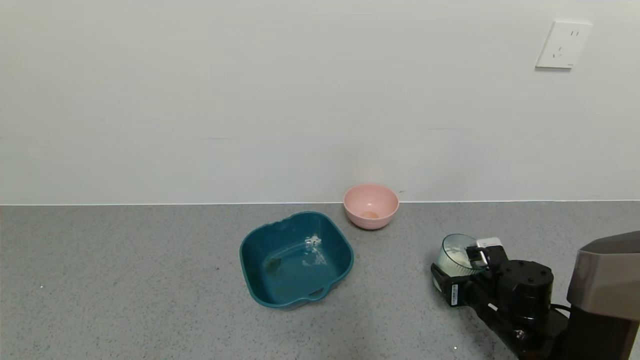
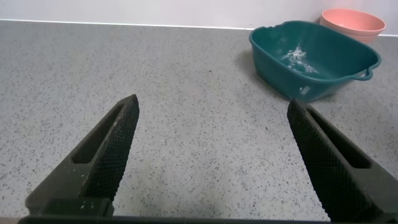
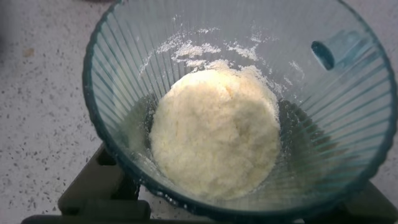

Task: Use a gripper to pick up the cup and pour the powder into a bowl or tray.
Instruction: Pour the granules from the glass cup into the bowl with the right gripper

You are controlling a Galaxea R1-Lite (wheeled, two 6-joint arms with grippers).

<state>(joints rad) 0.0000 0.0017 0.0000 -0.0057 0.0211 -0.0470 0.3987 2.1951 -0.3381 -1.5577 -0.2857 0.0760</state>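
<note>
The ribbed pale blue-green cup [image 1: 454, 252] stands at the right of the grey counter, upright. My right gripper [image 1: 462, 268] is shut on the cup, one finger on each side of it. In the right wrist view the cup [image 3: 124, 74] fills the frame with a heap of cream-white powder [image 3: 214, 143] inside, and a finger [image 3: 93, 186] shows under it. The dark teal basin [image 1: 285, 285] sits at the counter's middle, to the cup's left, with traces of powder [image 1: 314, 249] in it. My left gripper [image 2: 211, 102] is open and empty over bare counter, with the basin [image 2: 323, 78] farther off.
A small pink bowl [image 1: 371, 205] stands near the wall behind the basin; it also shows in the left wrist view [image 2: 352, 22]. The wall rises at the counter's back edge, with a socket [image 1: 563, 45] at the upper right.
</note>
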